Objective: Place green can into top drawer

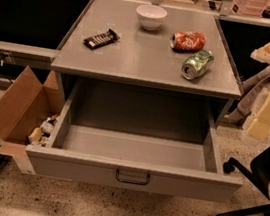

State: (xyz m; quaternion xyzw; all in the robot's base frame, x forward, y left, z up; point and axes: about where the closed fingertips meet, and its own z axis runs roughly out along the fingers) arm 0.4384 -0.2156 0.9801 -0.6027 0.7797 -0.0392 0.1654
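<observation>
Arm: only part of the robot's white and cream arm shows, at the right edge of the view, beside the right side of the grey metal table (131, 64). It hangs down from the upper right corner.

Gripper (267, 119): cream-coloured, at the arm's lower end, off the table's right edge and about level with the table's front lip. It is spread fully open. It holds nothing that can be seen.

Small dented green and silver metal drink can (197, 65): lies on its side on the tabletop near the right front corner, shiny silver end facing front-left. It sits left of the gripper and somewhat higher in the view, well apart from it.

Wide shallow grey metal top drawer (65, 165): pulled out fully below the tabletop, small dark handle (132, 177) at the middle of its front panel. The green can is above and behind it, outside it.

Other items on the tabletop: a dented orange-red can (188, 40) on its side just behind the green can, a white round bowl (150, 16) at the rear centre, and a dark snack bar wrapper (101, 39) at left.
</observation>
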